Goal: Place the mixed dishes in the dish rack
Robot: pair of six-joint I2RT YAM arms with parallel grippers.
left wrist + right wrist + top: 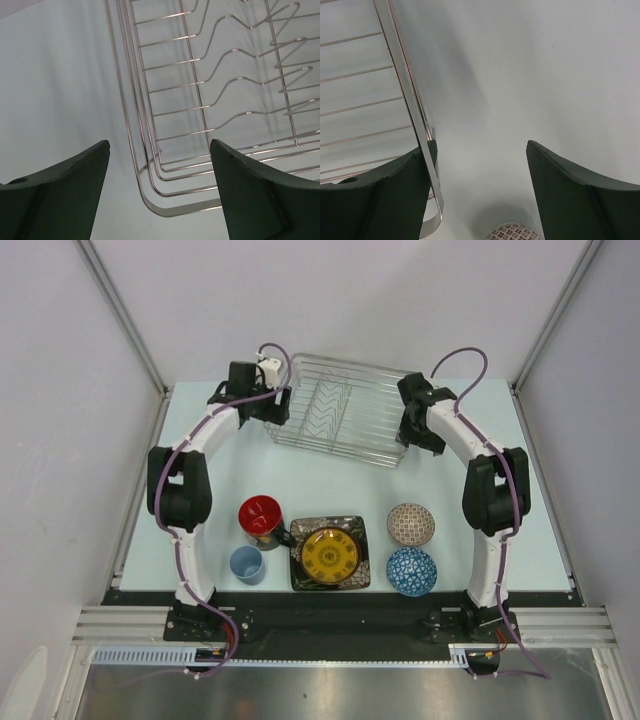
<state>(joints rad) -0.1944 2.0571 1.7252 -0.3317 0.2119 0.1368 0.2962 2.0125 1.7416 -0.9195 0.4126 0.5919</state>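
Nearest the arm bases, out on the pale worktop (pixel 330 485): all the dishes, well apart from the rack. At the left, a light-blue cup (pixel 247 565), upright with its mouth up. Just behind it and a little to the right, a black mug (pixel 261 519) with a red inside, also upright, close beside the square plate (pixel 356 528). Flat on the middle of that dark plate, a yellow plate (pixel 329 555). To the right, clear of the plates, a blue bowl (pixel 411 572). Right behind it, close by, a pinkish bowl (pixel 411 524).

Farther back, a stretch of bare worktop, then the rack (pixel 340 410), set slightly askew near the far edge.

At the rack's left end, the left fingers (pixel 278 408), spread wide and gripping nothing. From the left wrist, the rack's rounded corner between and beyond the two tips, with zigzag plate wires farther in.

At the rack's right end, the right fingers (pixel 413 432), likewise wide apart and holding nothing. From the right wrist, the rack's flat rim strip running down along the inner edge of one finger; cannot tell whether touching. Bare worktop between the tips, and the pinkish bowl peeking in at the bottom edge.
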